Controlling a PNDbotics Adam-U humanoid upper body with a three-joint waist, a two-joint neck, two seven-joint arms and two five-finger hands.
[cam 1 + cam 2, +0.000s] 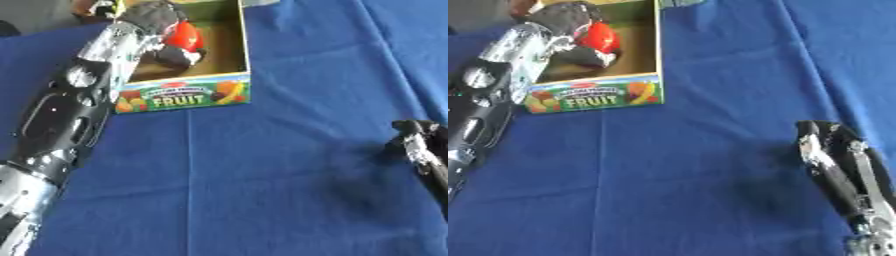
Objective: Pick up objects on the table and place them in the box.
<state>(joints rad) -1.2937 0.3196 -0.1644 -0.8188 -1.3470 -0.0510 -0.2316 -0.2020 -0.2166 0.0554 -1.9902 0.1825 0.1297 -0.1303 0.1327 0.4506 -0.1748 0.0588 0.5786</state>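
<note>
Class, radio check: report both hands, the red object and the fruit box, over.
Left hand inside the box, open at the red object. Right hand idle at lower right above the blue cloth, holding nothing. No obstruction seen.

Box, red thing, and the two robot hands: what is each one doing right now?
box: open on top, upright on the blue cloth, FRUIT label facing the camera.
red object: inside the box, by the open left hand.
left hand: reaching into the box, fingers open round the red object.
right hand: held above the cloth at the right, holding nothing, fingers partly bent.
blue cloth: spread over the table, lightly creased.
</note>
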